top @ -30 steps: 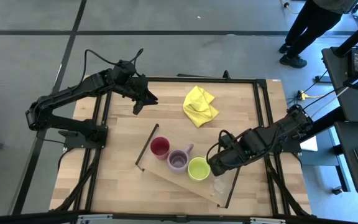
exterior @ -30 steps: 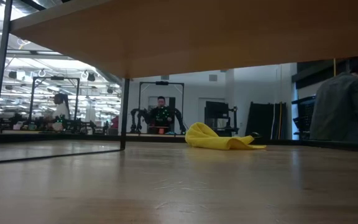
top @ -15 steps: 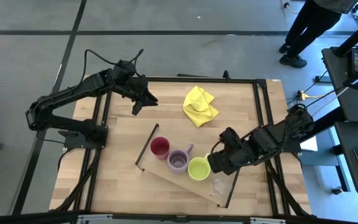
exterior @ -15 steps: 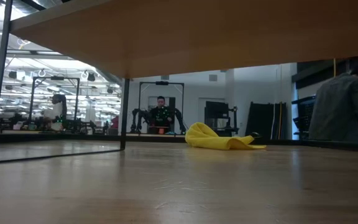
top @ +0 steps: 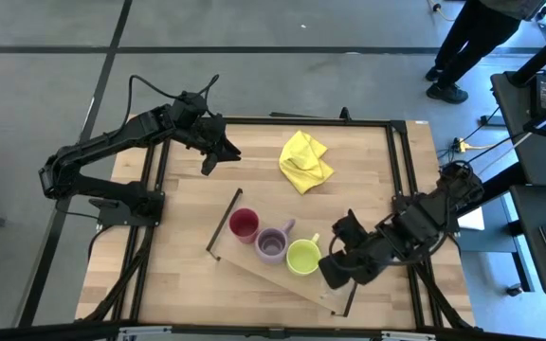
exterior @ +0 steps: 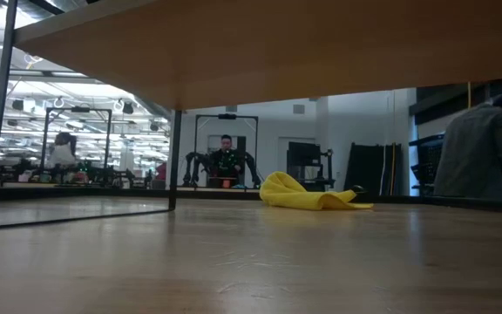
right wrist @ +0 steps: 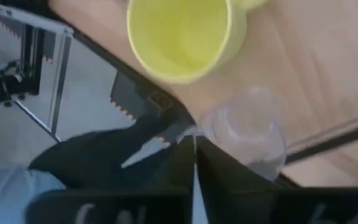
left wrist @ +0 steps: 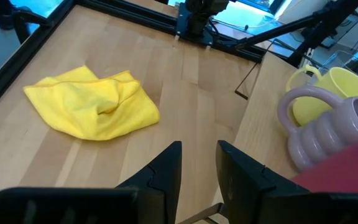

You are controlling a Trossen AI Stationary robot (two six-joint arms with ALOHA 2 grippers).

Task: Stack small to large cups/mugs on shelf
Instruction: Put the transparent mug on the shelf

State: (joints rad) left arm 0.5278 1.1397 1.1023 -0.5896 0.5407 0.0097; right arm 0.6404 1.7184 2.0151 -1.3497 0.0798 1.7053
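On the shelf [top: 254, 263], a long pale-wood board lying aslant across the near middle of the table [top: 188, 218], with a thin black rail at each short end, four vessels in a single row: one red cup [top: 244, 224] at the left end, one purple mug [top: 272, 244] next, ribbed on its side and with its handle turned toward the far right, one yellow-green mug [top: 303, 257] after that, bright and empty inside, and one clear glass tumbler [right wrist: 244, 130] at the right end, nearly see-through and upright beside the right rail; hidden under the arm from above, plain only from the right wrist; red cup and purple mug side by side, just about touching; purple and yellow-green mugs likewise close.

Farther back, right of centre, one yellow cloth [top: 305, 161], crumpled and well apart from the shelf.

Two dark arms; right gripper [top: 335, 272] raised over the shelf's right end, just right of the yellow-green mug, forearm stretching away toward the table's right edge; jaws drawn together to a thin slit, tips above the tumbler's rim; cannot tell whether any glass is pinched between them.

Left gripper [top: 208, 163] hovering over the far left of the table, clear of the shelf, elbow folded back toward the left edge, fingers [left wrist: 166, 171] parted by a narrow gap and holding nothing.

One person [top: 472, 43] standing on the floor beyond the far right corner.
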